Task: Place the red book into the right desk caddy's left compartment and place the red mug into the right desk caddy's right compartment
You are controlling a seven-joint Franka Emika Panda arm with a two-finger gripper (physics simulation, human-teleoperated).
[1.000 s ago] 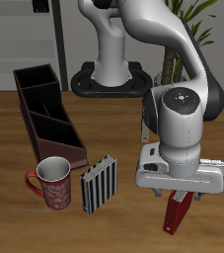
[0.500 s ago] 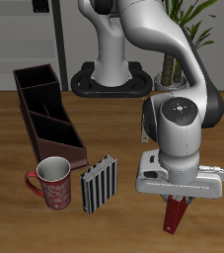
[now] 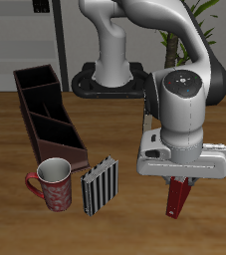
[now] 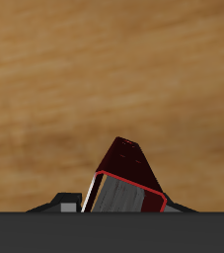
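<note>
So the gripper [image 3: 180, 182] is clamped on the top end of the red book [image 3: 175, 199], and compared with a second ago the whole hand sits a bit higher, with the book hanging under it. Before, the book's bottom edge looked like it was on the table [image 3: 15, 214] near the front edge; now it seems just clear of the wood, though it's honestly hard to be sure from the exterior view. In the wrist view the red book [image 4: 125, 178] fills the space between the fingers, with only bare table past it.

That reads like the lift has begun, so the book half of the job is underway but far from done. The right desk caddy [image 3: 47, 113] is well apart, toward the table's other side edge, and its left compartment [image 3: 45, 109] looks empty. The red mug [image 3: 53, 183] stands untouched near the caddy's front end, beside the striped book [image 3: 100, 185].
</note>
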